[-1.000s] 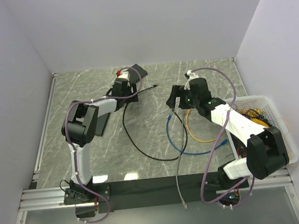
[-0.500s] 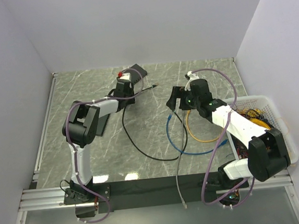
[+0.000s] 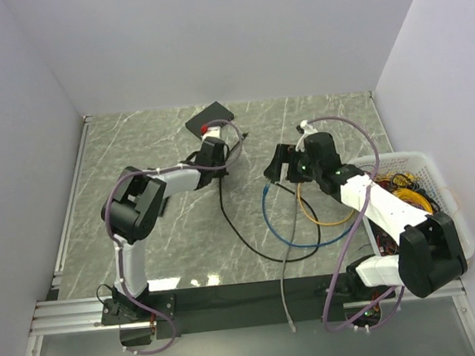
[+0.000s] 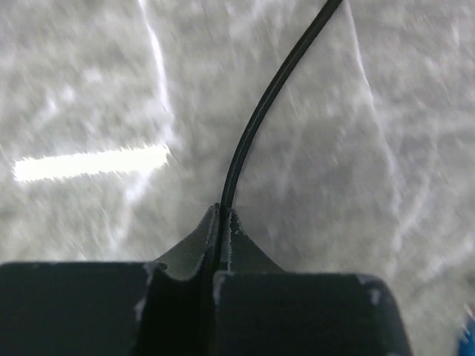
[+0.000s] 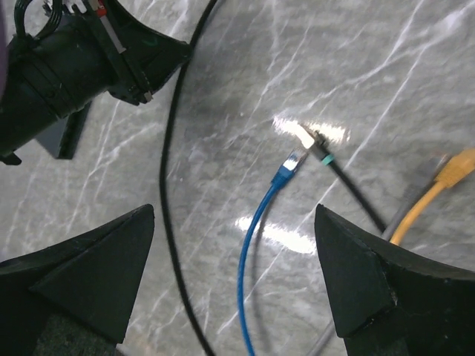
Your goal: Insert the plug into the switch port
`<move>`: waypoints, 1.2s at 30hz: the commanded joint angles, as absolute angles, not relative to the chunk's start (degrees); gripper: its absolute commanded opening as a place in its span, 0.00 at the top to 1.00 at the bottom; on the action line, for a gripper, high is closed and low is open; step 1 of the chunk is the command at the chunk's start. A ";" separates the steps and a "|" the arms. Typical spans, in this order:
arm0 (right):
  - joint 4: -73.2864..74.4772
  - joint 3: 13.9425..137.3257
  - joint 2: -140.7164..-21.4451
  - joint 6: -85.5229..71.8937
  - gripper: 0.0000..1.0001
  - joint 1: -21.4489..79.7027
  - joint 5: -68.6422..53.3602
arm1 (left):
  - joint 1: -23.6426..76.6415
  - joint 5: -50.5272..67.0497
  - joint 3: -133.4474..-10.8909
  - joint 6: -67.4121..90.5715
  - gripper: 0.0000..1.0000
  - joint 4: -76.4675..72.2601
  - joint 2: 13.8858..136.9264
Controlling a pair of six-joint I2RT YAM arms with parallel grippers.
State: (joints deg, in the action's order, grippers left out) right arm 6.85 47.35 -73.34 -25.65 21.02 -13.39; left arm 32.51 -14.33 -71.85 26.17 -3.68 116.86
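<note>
Plug [image 5: 456,167], on its orange cable [image 5: 408,217], lies on the desk [image 3: 135,145] below the right arm, at 3 o'clock from the blue cable's tip [image 5: 286,174] and apart from it. Left fingers [image 4: 245,241] are pinched tight on the black cable [image 4: 260,126]. Right fingers [image 5: 356,274] stand spread wide above the blue tip, holding nothing. At the desk's 3 o'clock edge, a white basket [image 3: 410,156] holds more cables.
</note>
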 commanded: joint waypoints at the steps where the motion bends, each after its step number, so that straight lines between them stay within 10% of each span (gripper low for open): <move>1: 4.32 45.36 -71.89 -29.52 0.05 21.27 -17.57 | 34.71 -7.48 -65.59 32.77 1.00 3.35 113.92; 17: -3.78 55.01 -86.48 -38.93 0.07 21.53 -26.55 | 38.93 5.97 -33.25 53.16 1.00 -31.09 91.42; 36: 3.07 55.99 -87.63 -40.78 0.11 22.67 -16.09 | 41.13 0.18 -26.35 55.03 1.00 -46.25 84.28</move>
State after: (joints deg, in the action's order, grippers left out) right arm 1.72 55.53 -87.90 -40.18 22.06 -19.05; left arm 40.77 2.00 -23.00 56.53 -46.83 84.84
